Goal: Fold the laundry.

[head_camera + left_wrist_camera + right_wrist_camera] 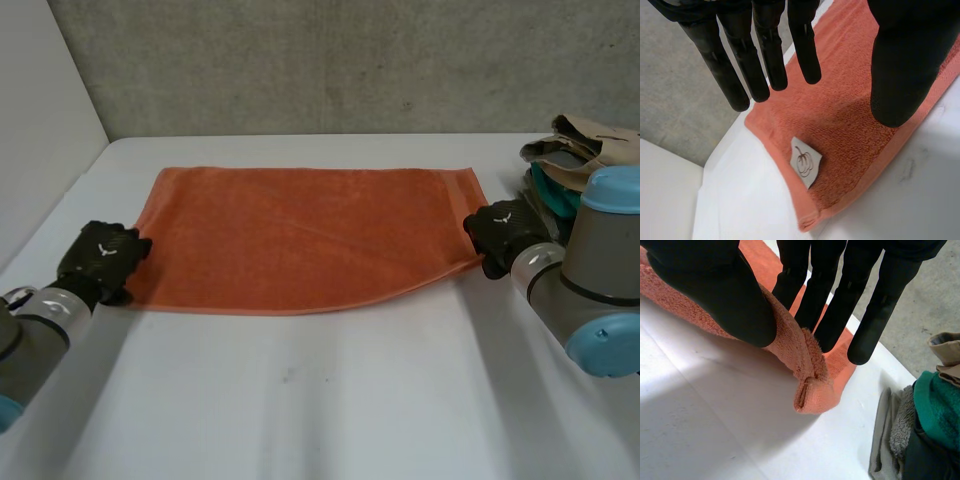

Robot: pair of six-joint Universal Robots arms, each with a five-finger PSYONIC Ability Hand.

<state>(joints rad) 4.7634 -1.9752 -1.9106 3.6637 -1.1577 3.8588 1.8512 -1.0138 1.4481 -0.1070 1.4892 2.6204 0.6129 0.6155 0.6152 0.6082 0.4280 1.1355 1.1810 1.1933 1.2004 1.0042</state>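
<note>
Orange towel (pixel 300 240) lies flat on the white table (pixel 300 400), its long side running from hand to hand.
Left hand (pixel 95 258) is spread over its left end; right hand (pixel 505 235) pinches the right end by a corner.

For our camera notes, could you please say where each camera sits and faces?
Head view: behind, between the arms, looking down at the towel on the table; left robot hand, right robot hand.
Left wrist view: along the open left robot hand, toward the towel's label.
Right wrist view: along the right robot hand pinching the towel's edge.
Head and right wrist share the clothes pile.
</note>
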